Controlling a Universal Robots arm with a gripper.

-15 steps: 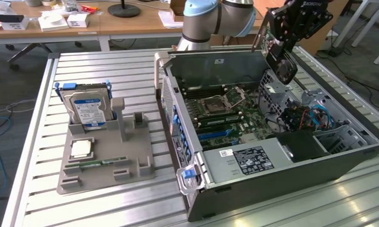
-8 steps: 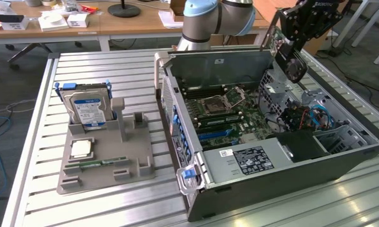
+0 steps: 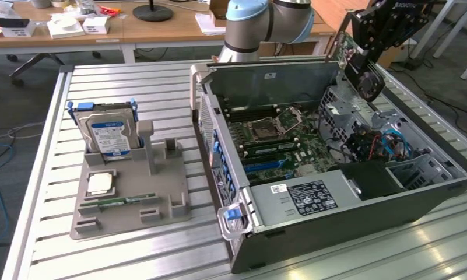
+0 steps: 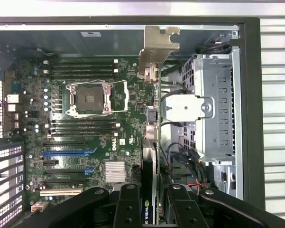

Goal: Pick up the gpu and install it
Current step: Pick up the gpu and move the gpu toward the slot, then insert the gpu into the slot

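The end effector (image 3: 371, 44) hung above the far corner of the open computer case (image 3: 334, 221), on the exterior view's right, with its black fingers (image 4: 128, 204) clamped on the gpu (image 3: 364, 76). The card was in the air, clear of the case and not seated in anything.

From the wrist, the gpu (image 4: 149, 166) showed edge-on, thin as a blade. Its long axis ran roughly level above the case, across the end effector's downward direction. The silver metal bracket (image 4: 157, 45) was at the far end and the gripped end was nearest the fingers. The motherboard (image 4: 99, 104) lay flat beneath it. The blue slot (image 4: 68, 153) sat off to one side of the card's edge rather than under it, and as far as I could judge its length ran crosswise to the card.

The card had a matte black face with a round fan and a green board edge, and the bracket was bent sheet metal with a notch. The board was dark green and crowded, with a square steel socket frame (image 4: 91, 97) and a finned heatsink (image 4: 114, 171). Beside the card stood a perforated grey drive cage (image 4: 213, 109).

On the ribbed aluminium table (image 3: 140, 81), well apart, a grey plastic holder (image 3: 167, 192) carried a hard drive (image 3: 107, 131) upright.
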